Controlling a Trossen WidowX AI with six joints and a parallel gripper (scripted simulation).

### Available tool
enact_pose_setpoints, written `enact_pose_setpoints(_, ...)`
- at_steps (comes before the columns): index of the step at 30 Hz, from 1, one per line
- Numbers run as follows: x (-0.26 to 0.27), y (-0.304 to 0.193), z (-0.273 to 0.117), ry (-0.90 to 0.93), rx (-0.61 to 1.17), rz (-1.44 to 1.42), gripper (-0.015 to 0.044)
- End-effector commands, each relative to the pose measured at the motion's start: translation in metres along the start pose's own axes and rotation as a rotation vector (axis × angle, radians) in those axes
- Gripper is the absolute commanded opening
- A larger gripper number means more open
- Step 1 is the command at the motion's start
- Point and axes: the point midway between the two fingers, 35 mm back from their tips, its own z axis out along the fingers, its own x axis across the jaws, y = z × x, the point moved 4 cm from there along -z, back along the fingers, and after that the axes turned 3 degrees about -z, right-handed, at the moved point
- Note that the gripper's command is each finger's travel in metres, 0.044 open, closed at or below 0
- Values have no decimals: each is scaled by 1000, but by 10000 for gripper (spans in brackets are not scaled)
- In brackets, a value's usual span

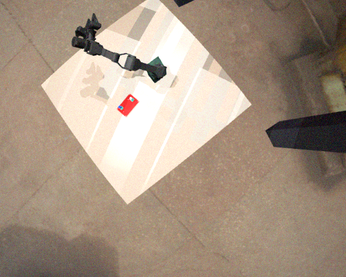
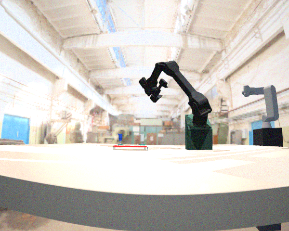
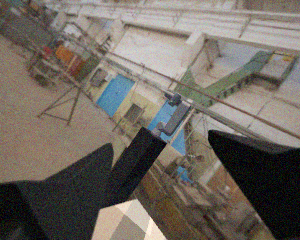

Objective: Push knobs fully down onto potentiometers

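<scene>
A red circuit board (image 1: 127, 105) lies on the pale table, and it also shows low on short legs in the exterior view (image 2: 130, 147). It carries a blue knob (image 1: 119, 107) at one end, standing tall in the exterior view (image 2: 120, 138), and a pale knob (image 1: 132, 99) at the other end, seen faintly in the exterior view (image 2: 141, 138). My gripper (image 1: 91, 25) is open and empty, high above the table and far from the board; it also shows in the exterior view (image 2: 149, 89). The wrist view shows two dark fingers apart, with the hall and a pale patch of the table behind them.
The arm's green base (image 2: 198, 133) stands on the table right of the board. A grey robot on a black block (image 2: 268, 116) stands beyond the table's right side. A dark block (image 1: 313, 131) lies past the table's edge.
</scene>
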Motion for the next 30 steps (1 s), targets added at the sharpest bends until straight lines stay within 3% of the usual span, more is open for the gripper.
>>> enact_pose_setpoints(1, 0, 0, -1, 5, -1, -3, 374)
enact_pose_setpoints(15, 29, -7, -77, 393, -102, -236, 6)
enact_pose_setpoints(30, 47, -48, -176, 833, -162, -511, 0)
